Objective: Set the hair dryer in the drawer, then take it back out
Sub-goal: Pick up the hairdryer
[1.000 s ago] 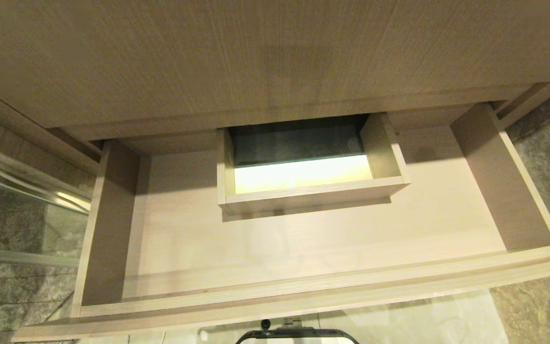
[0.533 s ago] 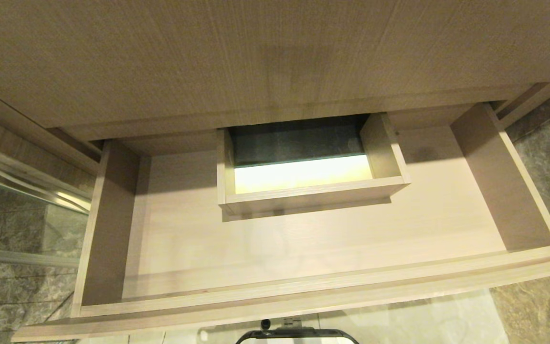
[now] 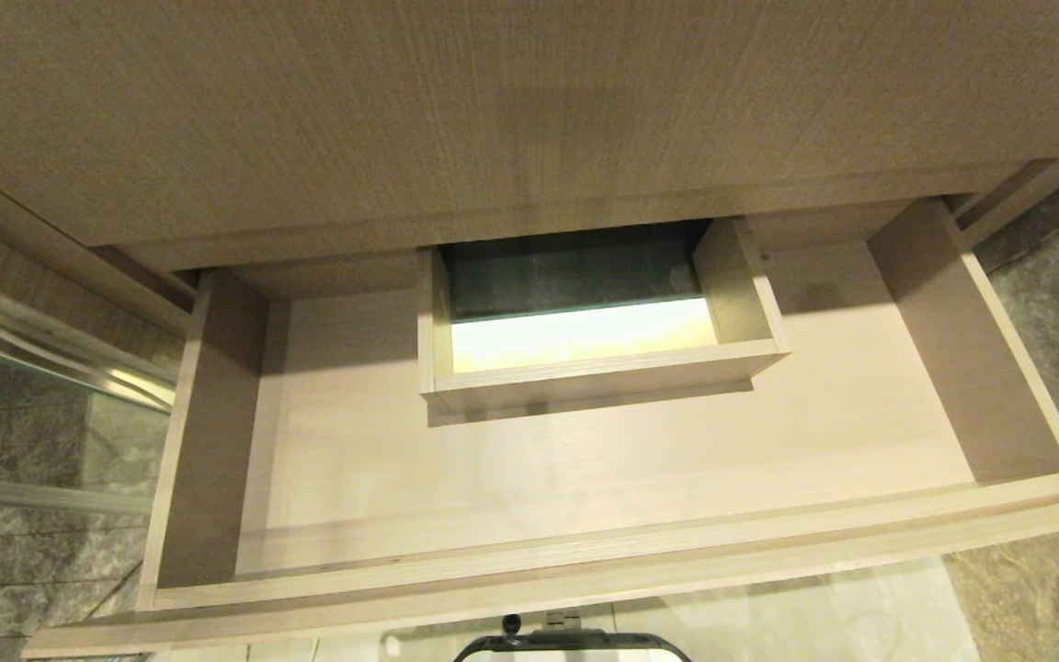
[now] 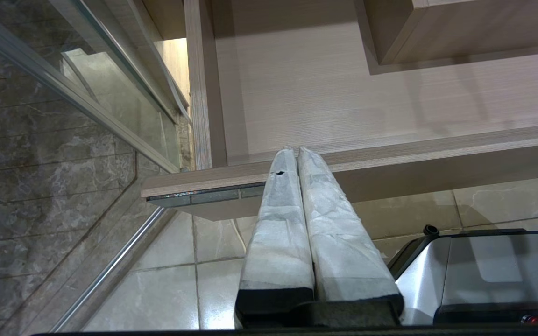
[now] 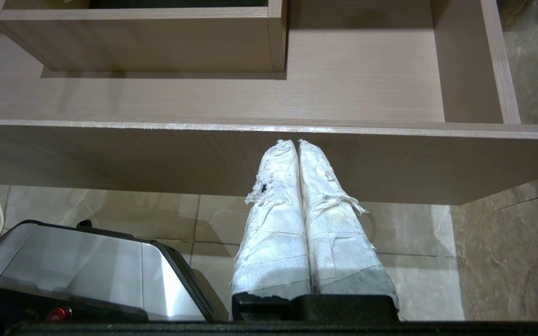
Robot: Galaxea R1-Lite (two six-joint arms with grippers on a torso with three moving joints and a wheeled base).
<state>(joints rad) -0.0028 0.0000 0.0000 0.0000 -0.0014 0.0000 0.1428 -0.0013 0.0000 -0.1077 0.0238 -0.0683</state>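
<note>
Two grippers sit low and near, in front of the open drawer [image 3: 585,478], and neither one holds anything. The left gripper [image 4: 295,150] has its two wrapped fingers [image 4: 280,219] pressed flat together, with its tips by the left part of the drawer's front edge. The right gripper [image 5: 296,142] is shut tight the same way, with its tips just under the front edge further right. The drawer is pulled out, and its pale wood floor shows with nothing lying on it. At the far middle stands the boxed cutout [image 3: 598,368]. The hair dryer is not in any view, so I cannot tell where it is. It is not in the part of the drawer that shows. I think a small hair dryer will be light and hard, with smooth plastic that may slip. The round barrel or the handle looks like the best place to grab. The curly cord is soft and floppy, so it could dangle and catch on the drawer's edge. A shiny floor [image 3: 814,616] of pale tiles lies below.
</note>
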